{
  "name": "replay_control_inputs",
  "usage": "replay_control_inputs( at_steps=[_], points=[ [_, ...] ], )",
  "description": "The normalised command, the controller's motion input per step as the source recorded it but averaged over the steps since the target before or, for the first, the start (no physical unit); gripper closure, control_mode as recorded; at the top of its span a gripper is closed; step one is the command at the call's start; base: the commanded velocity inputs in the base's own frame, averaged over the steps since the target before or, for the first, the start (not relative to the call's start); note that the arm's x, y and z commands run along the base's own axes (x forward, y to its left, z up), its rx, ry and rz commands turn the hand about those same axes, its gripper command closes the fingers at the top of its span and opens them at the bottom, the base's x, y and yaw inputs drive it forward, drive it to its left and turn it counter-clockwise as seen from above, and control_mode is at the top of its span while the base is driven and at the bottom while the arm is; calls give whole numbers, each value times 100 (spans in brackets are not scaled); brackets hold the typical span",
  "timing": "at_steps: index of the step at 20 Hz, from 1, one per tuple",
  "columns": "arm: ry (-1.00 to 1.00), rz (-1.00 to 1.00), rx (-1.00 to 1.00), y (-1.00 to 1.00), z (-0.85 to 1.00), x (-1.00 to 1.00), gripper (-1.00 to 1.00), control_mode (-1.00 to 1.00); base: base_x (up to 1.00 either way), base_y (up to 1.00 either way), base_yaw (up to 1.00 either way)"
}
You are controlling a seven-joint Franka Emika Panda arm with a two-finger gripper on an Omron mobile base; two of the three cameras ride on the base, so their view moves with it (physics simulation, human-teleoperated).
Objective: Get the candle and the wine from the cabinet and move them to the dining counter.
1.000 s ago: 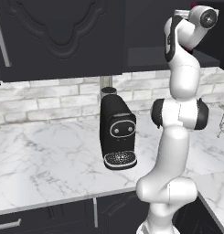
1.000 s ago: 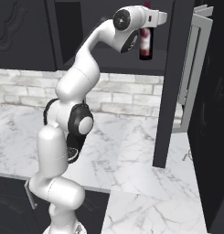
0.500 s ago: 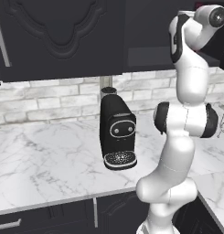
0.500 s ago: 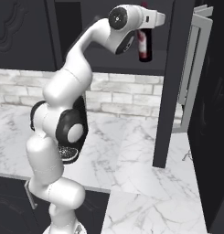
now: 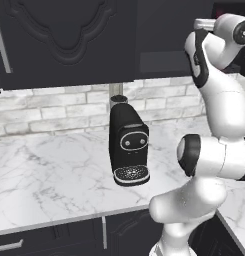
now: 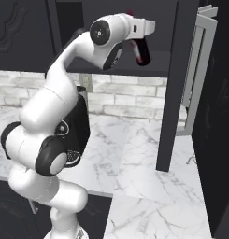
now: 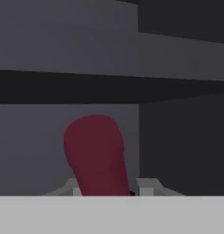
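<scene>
The white arm rises from the lower left of the right base view, bends high, and reaches rightward to the upper centre, its gripper (image 6: 143, 52) clamped on a load.

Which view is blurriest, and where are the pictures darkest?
Hand view: softest, the wine a blurred red shape between the gripper tips. Right base view: the cabinet interior is nearly black. Left base view: sharp, evenly lit marble worktop.

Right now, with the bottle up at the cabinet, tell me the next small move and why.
Probably draw the wine straight back out of the cabinet. The hand is shut on it, its red-capped neck rising between the fingers, and it hangs tilted at the open front, near the dark upright, so keep it clear of that.
</scene>
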Motion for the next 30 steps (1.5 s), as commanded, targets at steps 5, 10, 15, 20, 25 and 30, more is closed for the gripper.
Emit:
replay_control_inputs(
  at_steps=[5, 10, 15, 20, 25, 30],
  points=[
    [-11, 0, -1, 40, 0, -87, 100, -100, 0, 0, 0],
    [-10, 0, 0, 32, 28, -89, 100, -100, 0, 0, 0],
    [-2, 0, 0, 24, 50, -99, 100, -100, 0, 0, 0],
    [4, 0, 0, 38, 44, -99, 100, -100, 0, 0, 0],
    [22, 0, 0, 62, 2, -93, 100, -100, 0, 0, 0],
    [23, 0, 0, 50, -2, -73, 100, -100, 0, 0, 0]
  ],
)
